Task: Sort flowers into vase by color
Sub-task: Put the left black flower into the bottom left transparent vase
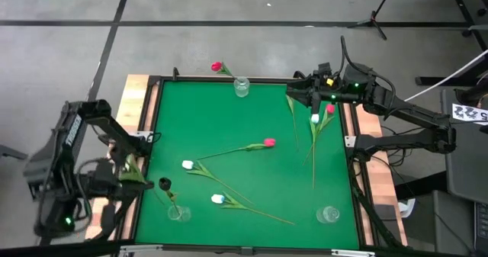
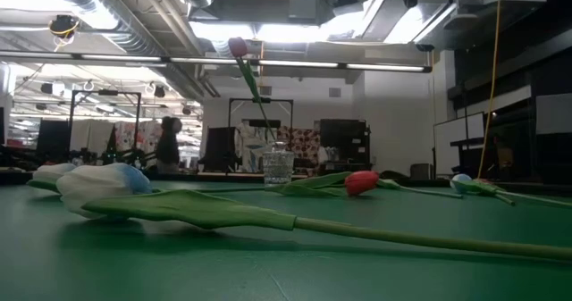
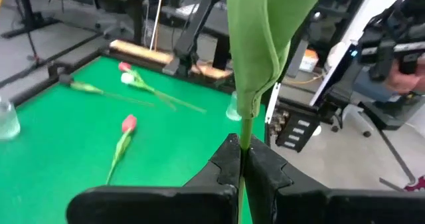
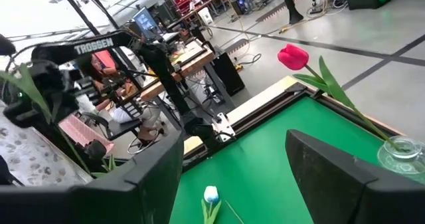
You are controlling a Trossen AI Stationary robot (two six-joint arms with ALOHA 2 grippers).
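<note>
Near-black tulip (image 1: 165, 184), thin green stem clamped in left gripper (image 3: 242, 159), right gripper (image 4: 232, 177) fingers apart

Overhead, table-level, two wrist views

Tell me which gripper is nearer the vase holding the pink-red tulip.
Right. The right gripper hangs open near that vase at the table's far edge; the left gripper, shut on a green stem, is far off at the near-left edge.
</note>
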